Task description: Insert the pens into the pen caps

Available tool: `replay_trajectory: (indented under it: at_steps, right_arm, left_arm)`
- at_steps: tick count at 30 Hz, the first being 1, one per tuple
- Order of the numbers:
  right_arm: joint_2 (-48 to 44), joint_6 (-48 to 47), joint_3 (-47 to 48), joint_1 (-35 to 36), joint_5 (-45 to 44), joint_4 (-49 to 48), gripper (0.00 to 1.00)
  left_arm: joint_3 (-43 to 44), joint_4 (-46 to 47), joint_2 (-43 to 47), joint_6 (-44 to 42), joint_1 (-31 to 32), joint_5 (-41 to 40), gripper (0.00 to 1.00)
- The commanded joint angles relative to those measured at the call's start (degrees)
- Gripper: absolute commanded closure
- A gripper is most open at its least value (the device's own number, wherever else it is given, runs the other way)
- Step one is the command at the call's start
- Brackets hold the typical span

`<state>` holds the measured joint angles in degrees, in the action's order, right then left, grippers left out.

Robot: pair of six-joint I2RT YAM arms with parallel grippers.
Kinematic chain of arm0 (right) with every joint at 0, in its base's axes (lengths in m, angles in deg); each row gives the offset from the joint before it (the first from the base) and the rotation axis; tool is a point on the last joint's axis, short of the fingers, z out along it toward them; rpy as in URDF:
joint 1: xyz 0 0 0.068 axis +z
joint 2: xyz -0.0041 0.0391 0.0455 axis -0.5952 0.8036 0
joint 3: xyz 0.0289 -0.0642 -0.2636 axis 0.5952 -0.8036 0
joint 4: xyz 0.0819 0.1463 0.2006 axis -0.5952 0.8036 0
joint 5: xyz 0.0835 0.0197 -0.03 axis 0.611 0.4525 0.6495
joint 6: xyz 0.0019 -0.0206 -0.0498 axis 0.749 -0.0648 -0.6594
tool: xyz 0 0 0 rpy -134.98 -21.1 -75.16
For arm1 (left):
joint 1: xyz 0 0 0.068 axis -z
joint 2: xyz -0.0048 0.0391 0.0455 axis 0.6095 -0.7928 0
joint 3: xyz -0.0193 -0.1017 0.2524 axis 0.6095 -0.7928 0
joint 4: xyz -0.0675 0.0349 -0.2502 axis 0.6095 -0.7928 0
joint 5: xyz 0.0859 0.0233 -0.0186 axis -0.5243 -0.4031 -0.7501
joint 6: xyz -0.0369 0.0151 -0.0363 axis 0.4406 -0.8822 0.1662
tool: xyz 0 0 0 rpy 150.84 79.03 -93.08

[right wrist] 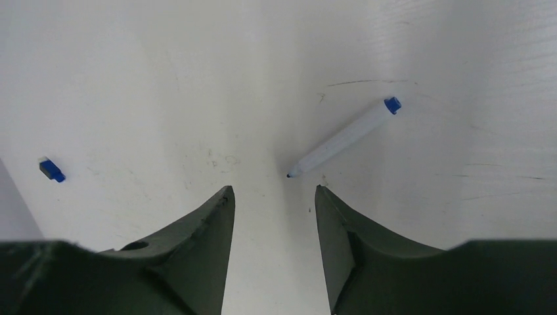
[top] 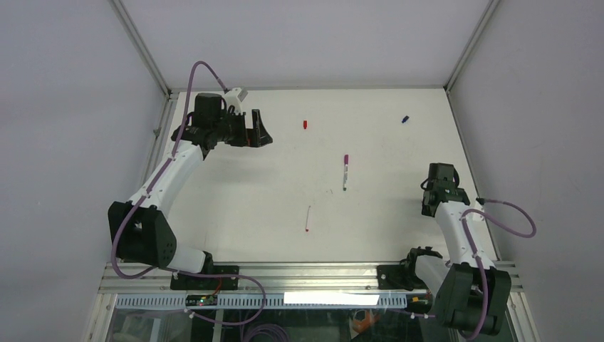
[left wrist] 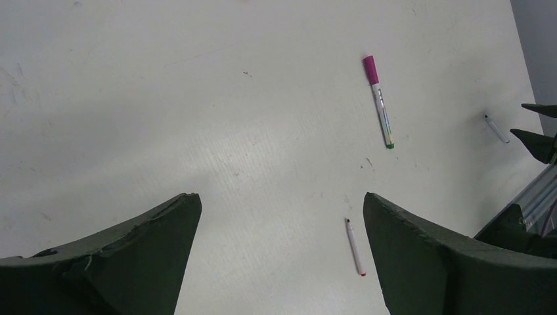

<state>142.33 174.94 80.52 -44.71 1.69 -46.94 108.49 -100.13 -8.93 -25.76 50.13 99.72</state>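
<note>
As three pens (top: pixel 345 173) (top: pixel 308 219) (right wrist: pixel 341 139) lie, two caps (top: pixel 305 124) (top: pixel 404 119) seem loose.

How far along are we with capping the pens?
One done: the purple cap is on its pen. Nothing is held; the right gripper is open just short of the blue pen, and the left gripper is open and empty. Remaining: blue pen into blue cap, red pen into red cap.

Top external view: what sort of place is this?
Probably a lab robot test cell: a white table walled by plain grey panels on aluminium struts, with the left arm and right arm mounted on a rail at its near edge.
</note>
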Motion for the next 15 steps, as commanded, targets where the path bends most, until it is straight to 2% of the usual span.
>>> replay_trajectory:
  at_steps: [1,7,15]
  right_arm:
    - [2.3,12.2,-2.1,-1.5,0.1,-5.5,0.5]
    - [8.5,17.8,-4.3,-2.5,9.8,-14.8,0.49]
    - [9.4,21.8,-4.4,-3.8,13.3,-17.5,0.45]
  left_arm:
    - [1.9,1.2,-0.6,-1.2,-0.8,1.9,0.01]
    - [1.9,1.2,-1.1,-1.5,-1.0,2.2,0.01]
    - [2.0,1.2,-1.8,-1.7,-1.3,2.6,0.01]
